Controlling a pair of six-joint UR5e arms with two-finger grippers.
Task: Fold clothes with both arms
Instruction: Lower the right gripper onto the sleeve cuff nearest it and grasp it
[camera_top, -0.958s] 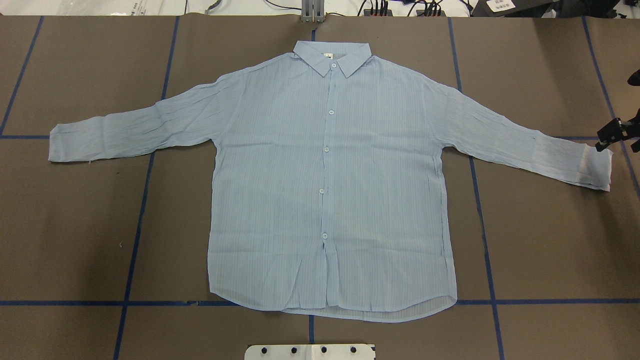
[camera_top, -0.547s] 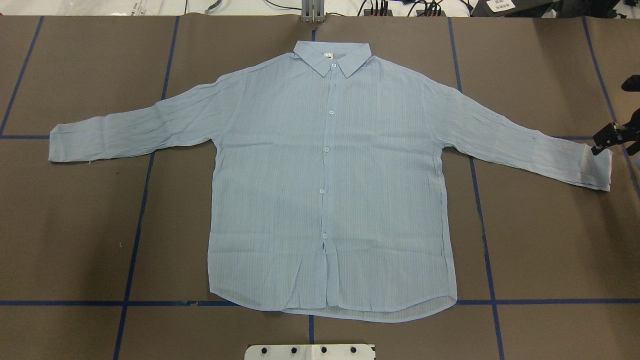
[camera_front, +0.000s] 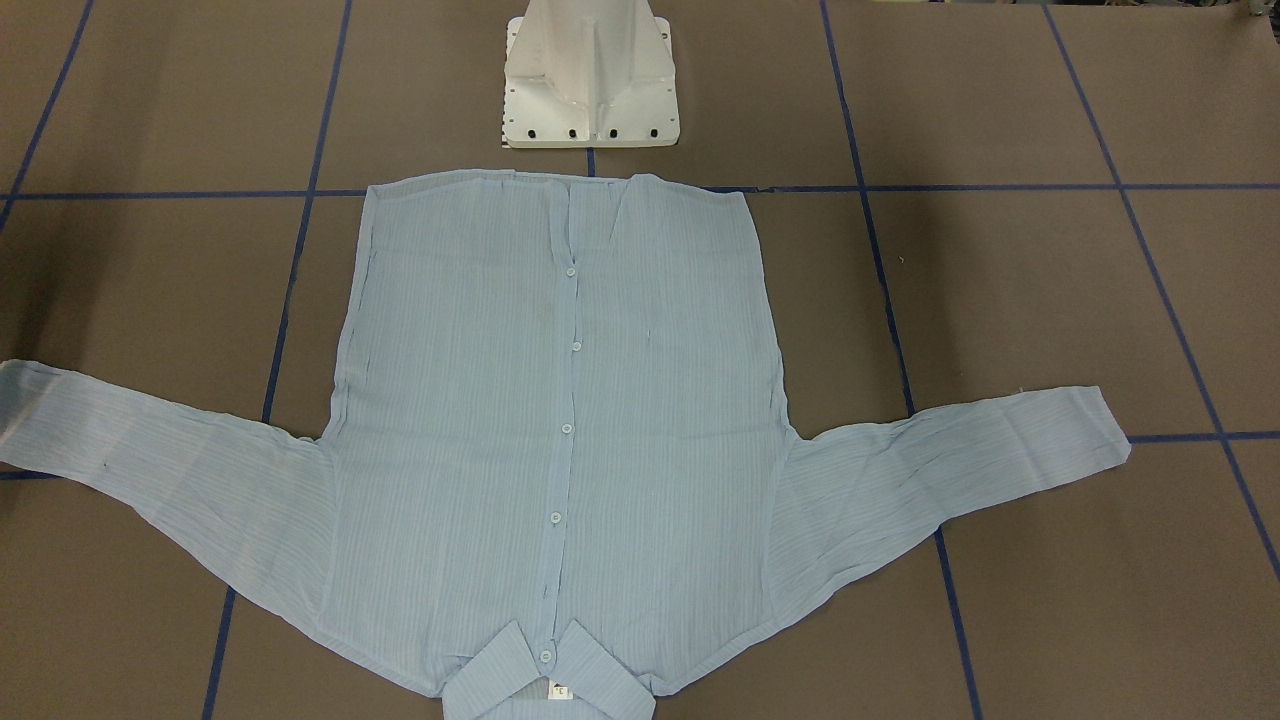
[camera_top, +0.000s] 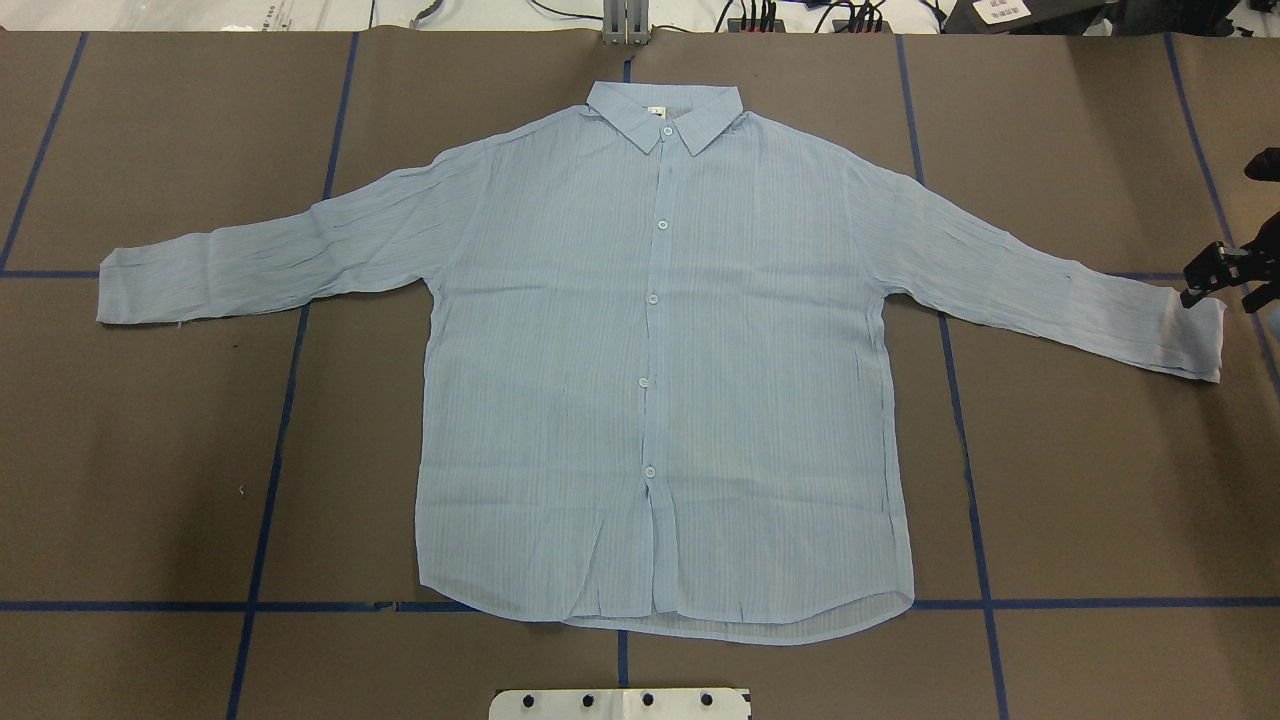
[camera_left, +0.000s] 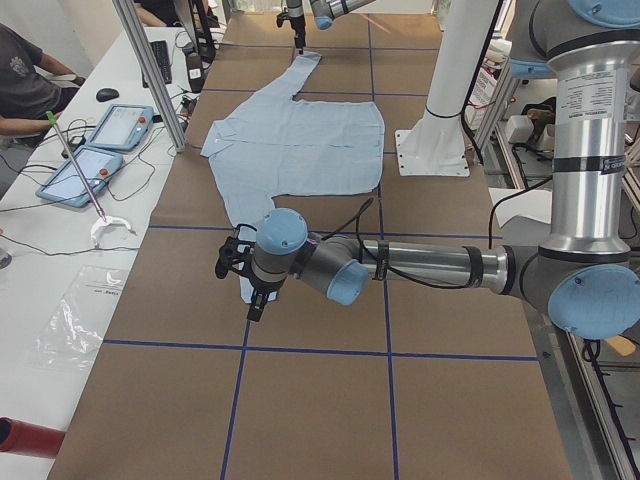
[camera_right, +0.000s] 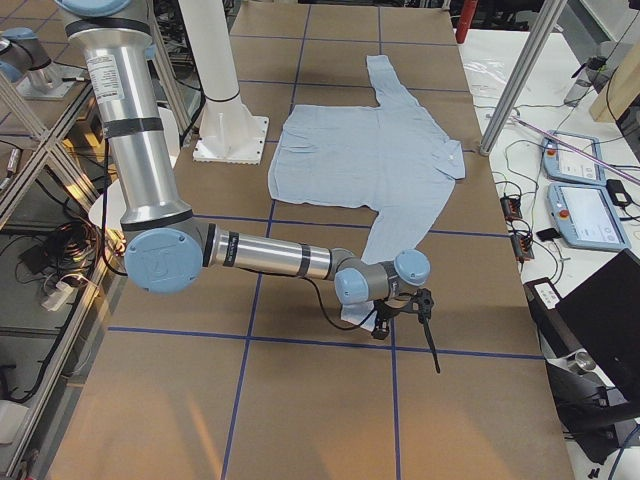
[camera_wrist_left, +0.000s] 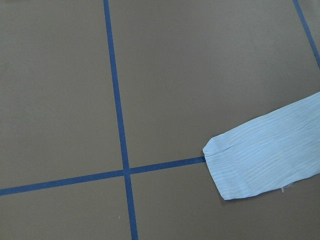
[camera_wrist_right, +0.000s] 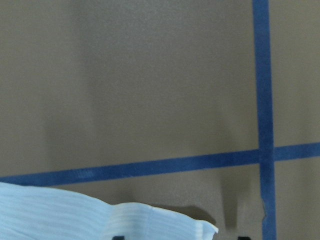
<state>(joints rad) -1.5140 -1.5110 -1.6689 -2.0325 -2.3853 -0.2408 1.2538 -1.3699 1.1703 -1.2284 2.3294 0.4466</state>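
The light-blue striped shirt (camera_top: 660, 380) lies flat on the brown table, buttoned, collar (camera_top: 665, 115) away from the robot, both sleeves spread out. My right gripper (camera_top: 1220, 293) hangs at the right sleeve's cuff (camera_top: 1195, 340). In the right wrist view its two dark fingertips (camera_wrist_right: 117, 237) stand apart, open, at the frame's bottom edge, with the cuff's edge (camera_wrist_right: 150, 220) between them. My left gripper (camera_left: 247, 290) shows only in the exterior left view, high over the left cuff (camera_top: 130, 285). It is open. The left wrist view shows that cuff (camera_wrist_left: 260, 160) and no fingers.
The white pedestal base (camera_front: 590, 80) stands just beyond the shirt's hem. Blue tape lines (camera_top: 270, 450) cross the brown table cover. A side bench holds tablets (camera_left: 100, 150) and cables, with a person (camera_left: 25, 80) seated there. A laptop (camera_right: 600, 330) sits past the table's far side.
The right gripper has crept a little leftward onto the end of the right cuff. The shirt has not moved.
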